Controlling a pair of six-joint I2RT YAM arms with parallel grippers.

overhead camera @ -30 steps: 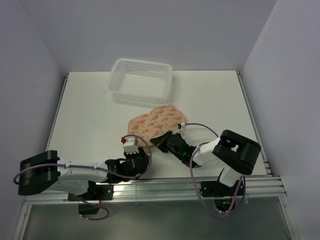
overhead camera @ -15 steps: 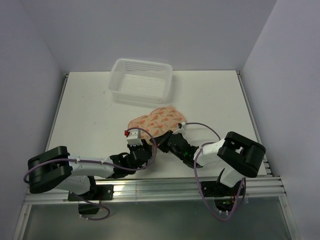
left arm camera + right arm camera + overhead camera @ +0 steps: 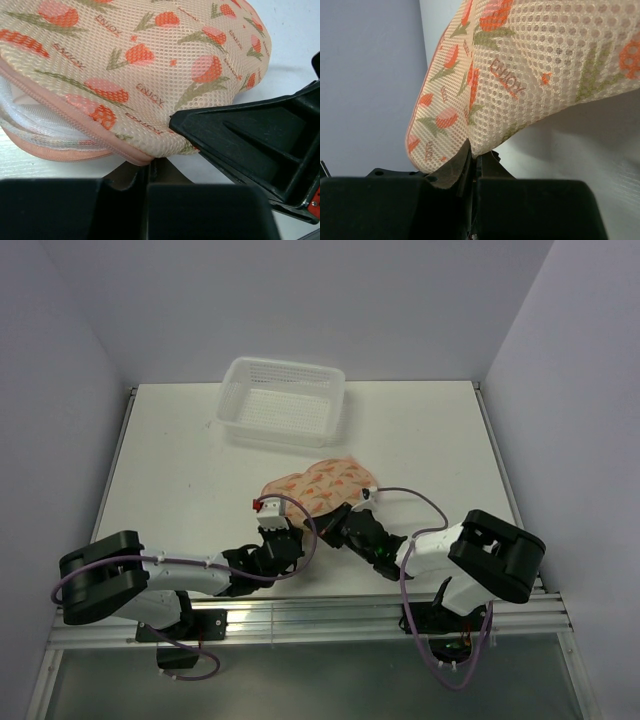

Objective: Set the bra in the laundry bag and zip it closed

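Observation:
The laundry bag (image 3: 320, 485), a peach mesh pouch with an orange flower print, lies mid-table. Its pink zipper edge (image 3: 75, 127) gapes partly open in the left wrist view. Pale fabric (image 3: 22, 107) shows inside the gap; I cannot tell whether it is the bra, which is otherwise hidden. My left gripper (image 3: 298, 532) (image 3: 150, 167) is shut, with the bag's zipper rim at its tips. My right gripper (image 3: 330, 523) (image 3: 472, 155) is shut on a pinch of the bag's mesh (image 3: 545, 60), holding that end up. Its black finger (image 3: 250, 145) lies just right of the left gripper.
A white plastic mesh basket (image 3: 284, 436) stands at the back of the table, just beyond the bag. Both arms crowd together at the bag's near edge, close to the table's front rail (image 3: 330, 605). Walls enclose the table on three sides.
My left gripper has moved forward to the bag's near edge and shut there. The right gripper stays shut on the bag, whose near right end has shifted slightly up and right.

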